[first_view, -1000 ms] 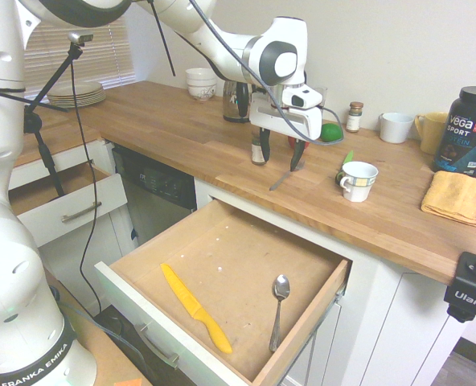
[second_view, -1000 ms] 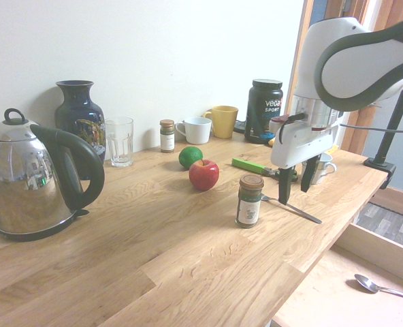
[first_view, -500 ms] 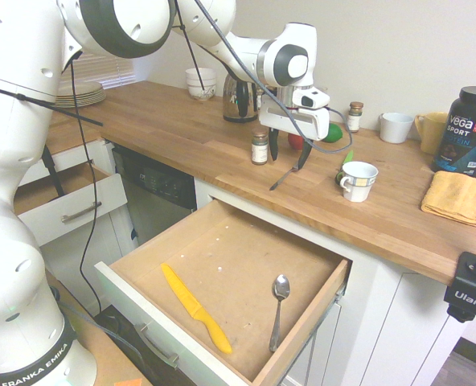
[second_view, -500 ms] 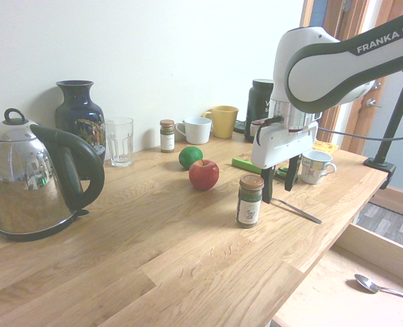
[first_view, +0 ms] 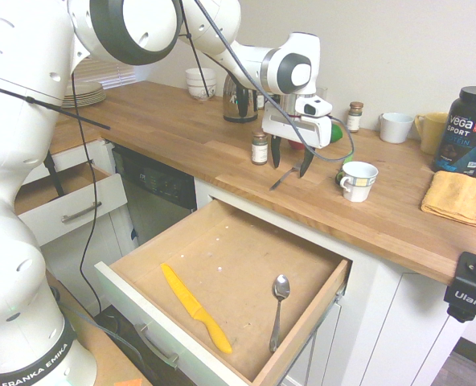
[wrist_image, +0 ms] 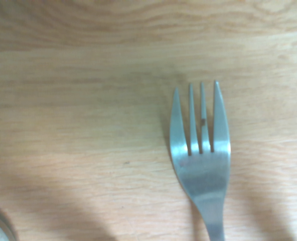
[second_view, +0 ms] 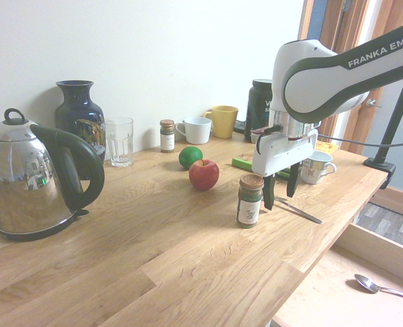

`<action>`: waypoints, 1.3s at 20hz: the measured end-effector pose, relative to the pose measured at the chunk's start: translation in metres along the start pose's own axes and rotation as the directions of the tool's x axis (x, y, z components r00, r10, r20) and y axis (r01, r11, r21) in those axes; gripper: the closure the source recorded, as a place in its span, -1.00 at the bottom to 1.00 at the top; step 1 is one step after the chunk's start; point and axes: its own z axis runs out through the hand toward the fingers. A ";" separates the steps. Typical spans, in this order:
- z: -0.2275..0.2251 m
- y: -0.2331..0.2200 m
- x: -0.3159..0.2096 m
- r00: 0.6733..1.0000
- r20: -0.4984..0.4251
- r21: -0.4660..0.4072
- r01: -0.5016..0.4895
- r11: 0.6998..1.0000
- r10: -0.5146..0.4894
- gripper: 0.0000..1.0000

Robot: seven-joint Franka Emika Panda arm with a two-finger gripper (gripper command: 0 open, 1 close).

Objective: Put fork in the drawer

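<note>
In the wrist view the fork is cut off by the picture's edge just below its neck, so its handle does not show. In the second exterior view the hand covers the fork's tines, leaving only the handle seen, and the spoon runs off the picture's edge. In the first exterior view the drawer is cut at its front, and the small spice jar's label is too small to read.

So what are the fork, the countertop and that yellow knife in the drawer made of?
The fork looks like metal, silvery with a dull brushed sheen. The countertop looks like wood, light planks with visible grain, smooth-finished. The knife is probably plastic: one solid bright yellow, blade and handle alike, no metallic shine. It lies on the drawer's bare brown bottom, seemingly wood board.
</note>
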 end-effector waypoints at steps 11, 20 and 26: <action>0.002 0.000 0.000 1.000 0.003 0.003 0.000 1.000 0.000 1.00; 0.003 0.007 0.008 1.000 0.005 0.005 0.001 1.000 -0.001 1.00; 0.003 0.006 0.008 1.000 0.005 0.005 0.009 1.000 -0.009 1.00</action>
